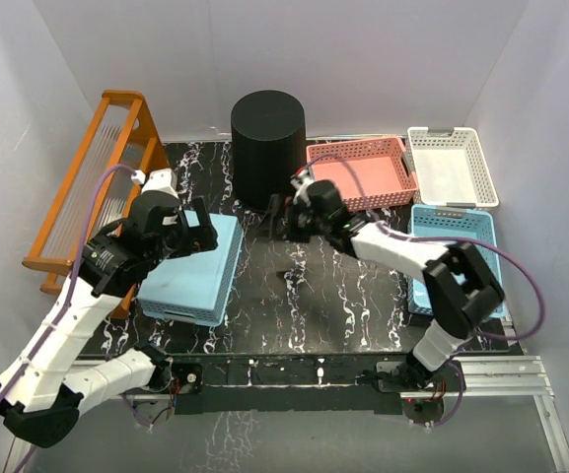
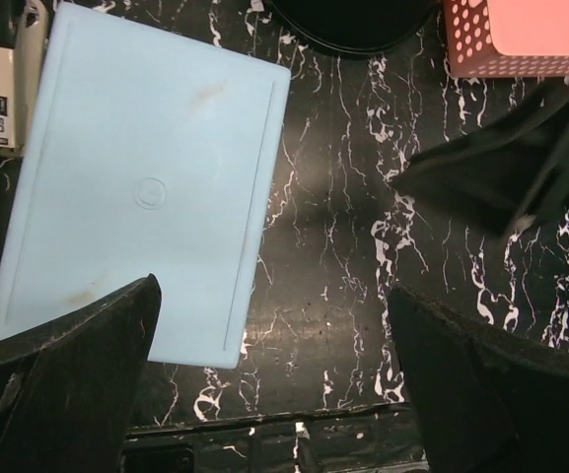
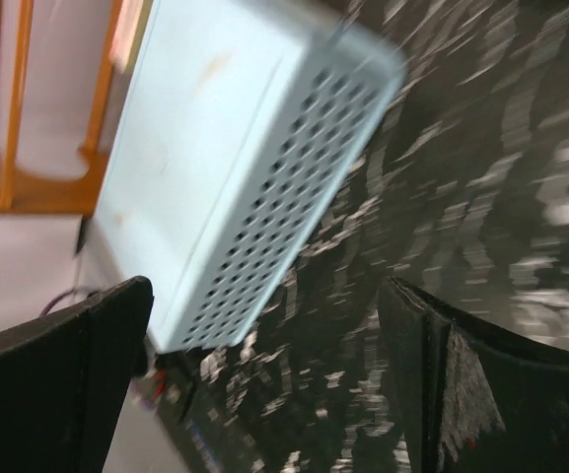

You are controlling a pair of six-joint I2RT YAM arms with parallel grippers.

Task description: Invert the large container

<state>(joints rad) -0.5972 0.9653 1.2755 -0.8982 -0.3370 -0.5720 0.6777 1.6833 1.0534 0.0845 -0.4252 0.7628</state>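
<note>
Where the wooden rack (image 1: 116,99) stands: far left edge of the surface (image 1: 309,296), against the side wall.
Left gripper (image 2: 274,288): spread wide and empty, hovering over the far edge of the upturned basket.
Upturned blue basket (image 1: 190,271): bottom up, left of centre.
Bucket (image 1: 267,148): back centre of the surface, standing on end, with a pink basket (image 1: 353,148) just beside it on the right. I cannot tell whether its top face is mouth or base.
Handling: probably light, stiff plastic. The body looks too broad for one gripper to span, so pinch the rim wall or squeeze it between both arms. Its plain sides may give little bite, and once tipped it may roll.
Right gripper (image 3: 266,286): released, holding nothing, low by the bucket's near right foot. Its own camera is blurred.
Far right: a white basket (image 1: 447,133) at the back, another blue basket (image 1: 452,210) in front of it.
Surface: black with white veining, seemingly smooth, so things may slide.
Room: white walls (image 1: 363,49) close in on three sides, leaving little space behind the bucket.
</note>
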